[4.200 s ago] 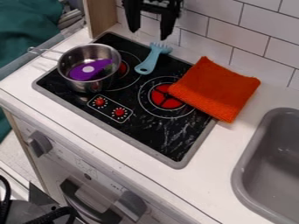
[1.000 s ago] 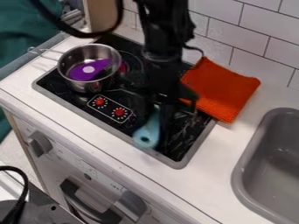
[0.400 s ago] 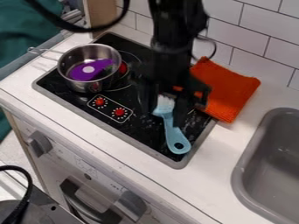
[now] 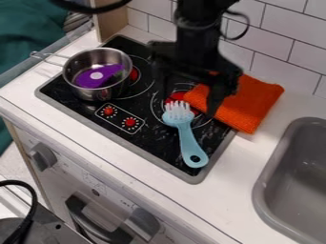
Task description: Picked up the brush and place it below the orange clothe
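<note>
The brush (image 4: 187, 138) is light blue with whitish bristles (image 4: 178, 110), the cloth (image 4: 252, 102) solid orange, the stovetop (image 4: 160, 145) black with white streaks, the sink (image 4: 270, 164) grey.

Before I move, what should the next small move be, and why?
I'd probably lift the gripper straight up: its fingers are apart, the brush lies on the stove nearer the camera than the cloth, and one finger overlaps the cloth in view, so going sideways might drag it.
</note>
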Motion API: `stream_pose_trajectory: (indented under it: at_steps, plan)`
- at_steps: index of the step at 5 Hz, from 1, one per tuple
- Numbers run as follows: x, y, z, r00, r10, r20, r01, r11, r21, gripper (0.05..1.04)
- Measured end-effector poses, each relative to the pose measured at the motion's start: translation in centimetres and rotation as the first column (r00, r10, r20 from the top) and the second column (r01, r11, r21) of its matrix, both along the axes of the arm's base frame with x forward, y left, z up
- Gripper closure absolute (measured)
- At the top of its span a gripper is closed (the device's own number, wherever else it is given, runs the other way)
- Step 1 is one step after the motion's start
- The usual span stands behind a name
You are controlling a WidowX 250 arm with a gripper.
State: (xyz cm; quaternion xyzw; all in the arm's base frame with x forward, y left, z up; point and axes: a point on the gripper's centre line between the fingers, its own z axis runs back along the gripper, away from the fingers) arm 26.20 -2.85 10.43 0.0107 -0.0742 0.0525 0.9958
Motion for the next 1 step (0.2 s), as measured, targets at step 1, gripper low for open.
stream_pose_trajectory:
  at_steps: [1]
  plan:
    - [0.92, -0.56, 0.85, 0.999, 0.031, 0.015, -0.031, 1.0, 0.002, 0.081]
